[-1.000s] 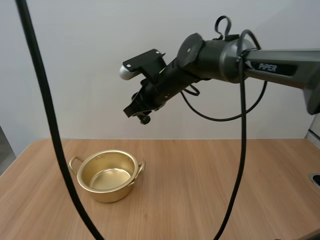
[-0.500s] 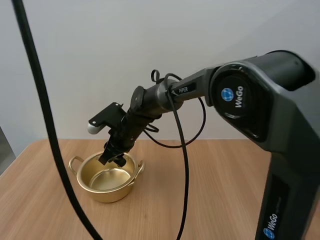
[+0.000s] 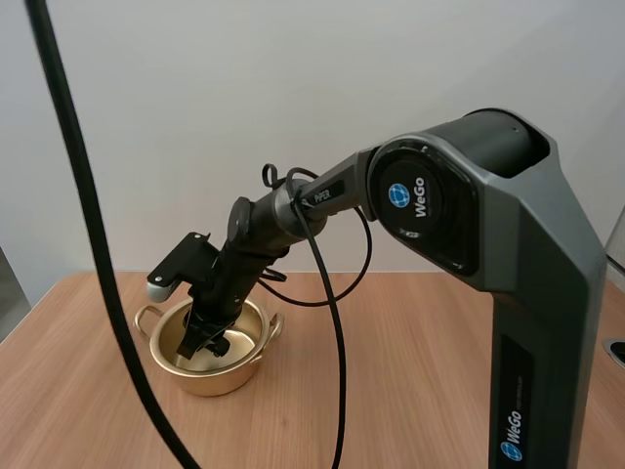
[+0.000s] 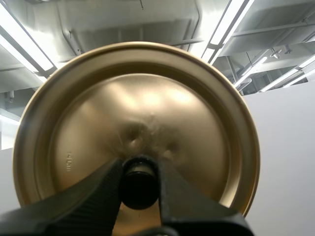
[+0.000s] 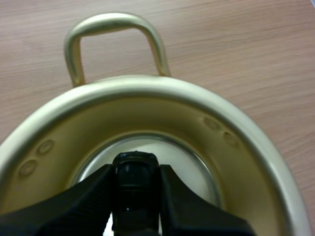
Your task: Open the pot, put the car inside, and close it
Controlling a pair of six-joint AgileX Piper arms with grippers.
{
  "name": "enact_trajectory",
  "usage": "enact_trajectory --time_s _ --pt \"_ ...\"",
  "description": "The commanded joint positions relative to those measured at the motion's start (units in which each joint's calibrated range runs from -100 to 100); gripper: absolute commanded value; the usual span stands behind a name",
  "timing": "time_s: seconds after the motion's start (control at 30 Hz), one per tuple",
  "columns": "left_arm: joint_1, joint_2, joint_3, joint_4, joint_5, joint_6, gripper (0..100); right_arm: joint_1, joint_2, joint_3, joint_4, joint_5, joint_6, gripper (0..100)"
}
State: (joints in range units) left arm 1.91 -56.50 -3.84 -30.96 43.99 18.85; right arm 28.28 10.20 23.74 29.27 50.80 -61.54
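Table [image 3: 410,371]: wood top; the pot stands on it, toward its left end.
Right arm [image 3: 293,210]: reaches out and down to the pot. A second ago it was high above the pot, half a sec ago at the rim, now lower again.
Pot [image 3: 217,379]: gold, open, upright, same spot as before.
Lid [image 4: 138,108]: off the pot, held up in the air by its knob [image 4: 139,187], away from the pot.
Left gripper [image 4: 139,169]: fingers clamped on the knob, one each side.
Right gripper [image 3: 192,344]: tips now dipped inside the pot mouth, below rim level, fingers pinched on a small dark object.
Car [image 5: 134,179]: prob. that dark object. It's held between the right fingers, over the pot floor and inside the walls; can't tell if it touches the bottom yet.
Meaning: opening done and the car is brought in but not let go. Next, I judge: release, pull the right arm clear of the pot, then lid back on.
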Motion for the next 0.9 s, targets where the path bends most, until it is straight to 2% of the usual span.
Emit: enact_trajectory --time_s 0.0,0.3,0.87 --pt "0.00 0.05 -0.02 -0.04 -0.08 -0.06 0 0.58 -0.08 -0.06 -0.92 -0.53 0.00 0" --pt "0.00 0.05 -0.02 -0.04 -0.08 -0.06 0 0.92 0.02 -0.06 -5.07 -0.88 0.00 0" --pt "0.00 0.05 -0.02 -0.04 -0.08 -0.06 0 0.92 2.74 0.06 -7.25 -3.78 0.00 0"
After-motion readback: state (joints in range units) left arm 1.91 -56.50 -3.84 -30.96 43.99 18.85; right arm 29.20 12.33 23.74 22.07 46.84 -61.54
